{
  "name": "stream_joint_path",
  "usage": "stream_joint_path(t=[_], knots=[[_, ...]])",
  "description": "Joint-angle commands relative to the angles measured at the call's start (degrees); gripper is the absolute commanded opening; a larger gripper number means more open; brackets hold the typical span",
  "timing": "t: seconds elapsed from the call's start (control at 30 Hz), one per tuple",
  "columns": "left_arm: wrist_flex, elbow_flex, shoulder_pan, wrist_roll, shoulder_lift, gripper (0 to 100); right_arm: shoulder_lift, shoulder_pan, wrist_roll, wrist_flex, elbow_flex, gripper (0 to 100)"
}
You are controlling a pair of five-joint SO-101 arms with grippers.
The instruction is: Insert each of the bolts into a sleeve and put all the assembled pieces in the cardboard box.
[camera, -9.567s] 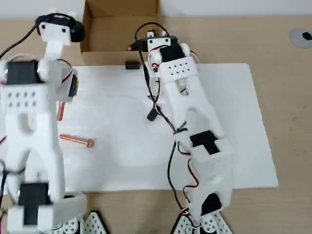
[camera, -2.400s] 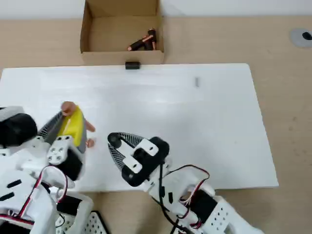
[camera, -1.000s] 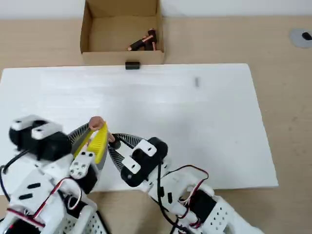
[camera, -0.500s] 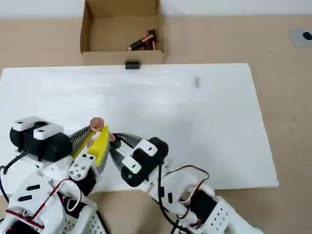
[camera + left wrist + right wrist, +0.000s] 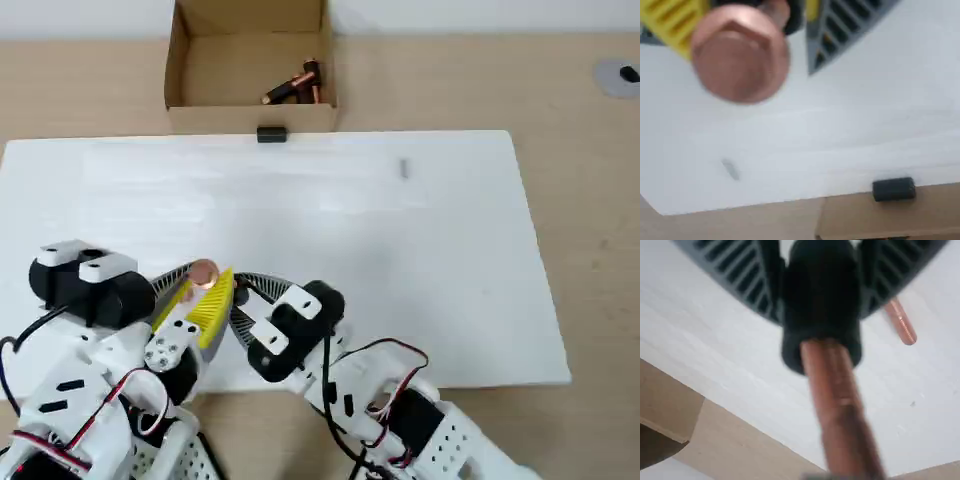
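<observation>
My left gripper (image 5: pixel 205 288), with its yellow finger (image 5: pixel 670 17), is shut on a copper bolt (image 5: pixel 203 272) near the mat's front left; the bolt's hexagonal head (image 5: pixel 740 52) faces the left wrist camera. Right beside it, my right gripper (image 5: pixel 240 295) is shut on a black sleeve (image 5: pixel 821 300) between dark ribbed fingers (image 5: pixel 730 265). The bolt's shaft (image 5: pixel 840 415) is seated in the sleeve's mouth. A second copper bolt (image 5: pixel 900 322) lies on the mat to the left of the sleeve. The cardboard box (image 5: pixel 178 70) at the back holds assembled pieces (image 5: pixel 295 85).
A loose black sleeve (image 5: pixel 272 133) rests at the far edge of the white mat (image 5: pixel 400 260), just in front of the box. Wooden tabletop (image 5: pixel 590 200) surrounds the mat. Both arm bases crowd the front edge.
My left gripper carried the bolt rightwards and forwards to the right gripper, bringing its head down close to the sleeve. The right arm has stayed almost in place.
</observation>
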Motion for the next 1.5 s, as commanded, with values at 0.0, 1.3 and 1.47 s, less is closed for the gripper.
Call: stream_joint_path(t=[0.0,1.3,1.47], knots=[[0.1,-4.0,2.2,0.0,3.8,13,-9.5,-0.7,0.2,-0.1,-0.1,0.9],[12.0,-25.1,-6.2,2.0,13.8,18,-9.5,0.8,0.2,0.7,-0.2,0.9],[16.4,-26.3,-14.9,1.8,13.8,18,-9.4,3.8,0.2,-1.3,-0.7,0.9]])
